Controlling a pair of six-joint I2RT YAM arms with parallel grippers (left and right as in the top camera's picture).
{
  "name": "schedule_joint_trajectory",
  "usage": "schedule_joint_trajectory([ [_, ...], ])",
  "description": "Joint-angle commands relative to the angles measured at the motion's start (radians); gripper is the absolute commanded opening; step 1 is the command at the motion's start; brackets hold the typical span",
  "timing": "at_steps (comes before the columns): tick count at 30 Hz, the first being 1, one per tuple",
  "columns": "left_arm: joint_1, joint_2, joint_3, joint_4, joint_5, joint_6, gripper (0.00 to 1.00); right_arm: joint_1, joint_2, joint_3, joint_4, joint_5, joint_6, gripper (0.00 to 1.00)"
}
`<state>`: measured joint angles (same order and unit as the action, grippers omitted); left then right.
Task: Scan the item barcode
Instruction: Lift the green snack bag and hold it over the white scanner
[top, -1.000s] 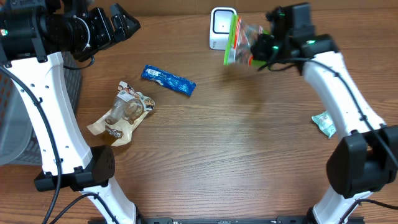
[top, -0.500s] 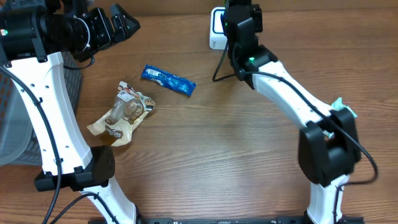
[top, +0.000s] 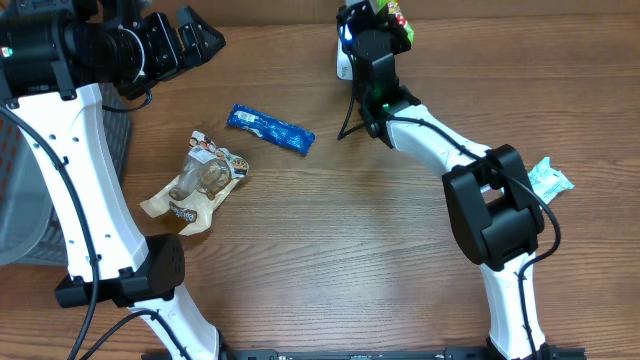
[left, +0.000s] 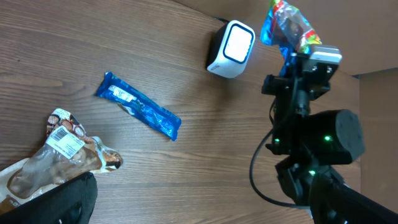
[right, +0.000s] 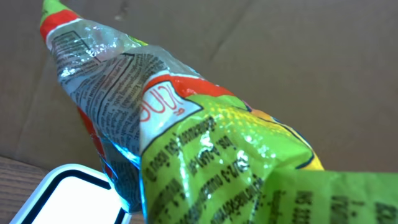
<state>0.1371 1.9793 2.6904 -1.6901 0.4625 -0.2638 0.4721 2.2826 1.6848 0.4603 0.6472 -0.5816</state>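
Observation:
My right gripper is shut on a green, red and clear snack bag and holds it up at the table's far edge. The bag hangs right over the white barcode scanner, whose face is lit. In the right wrist view the crinkled bag with its printed text fills the frame, the scanner sits at the lower left, and my fingers are hidden behind the bag. My left gripper hangs open at the far left, high above the table and holding nothing.
A blue wrapped bar lies left of centre. A brown snack pouch lies nearer the left arm. A teal packet rests at the right. A grey basket stands at the left edge.
My right arm has swung left and back, carrying the bag from right of the scanner to directly above it. The left arm has not moved.

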Motion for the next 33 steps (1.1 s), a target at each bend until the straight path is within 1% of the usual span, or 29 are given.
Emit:
schedule_joint_trajectory([
  [1,-0.006,-0.016,0.014,0.001,-0.002,-0.013,1.0,0.0,0.02,0.023,0.043,-0.04,-0.096,0.04],
  [6,-0.006,-0.016,0.014,0.001,-0.002,-0.013,1.0,0.0,0.028,0.023,0.04,-0.077,-0.127,0.04],
  [8,-0.006,-0.016,0.014,0.001,-0.002,-0.013,1.0,-0.002,0.03,0.023,0.04,-0.115,-0.164,0.04],
  [11,-0.006,-0.016,0.014,0.001,-0.002,-0.013,1.0,-0.005,0.036,0.023,0.039,-0.175,-0.265,0.04],
  [17,-0.006,-0.016,0.014,0.001,-0.002,-0.013,1.0,-0.009,0.037,0.023,0.055,-0.22,-0.371,0.04],
  [24,-0.006,-0.016,0.014,0.001,-0.002,-0.013,1.0,-0.035,0.037,0.023,0.055,-0.298,-0.42,0.04],
  [26,-0.006,-0.016,0.014,0.001,-0.002,-0.013,1.0,-0.041,0.037,0.023,0.056,-0.298,-0.445,0.04],
  [33,-0.006,-0.016,0.014,0.001,-0.002,-0.013,1.0,-0.042,0.037,0.023,0.082,-0.298,-0.447,0.04],
])
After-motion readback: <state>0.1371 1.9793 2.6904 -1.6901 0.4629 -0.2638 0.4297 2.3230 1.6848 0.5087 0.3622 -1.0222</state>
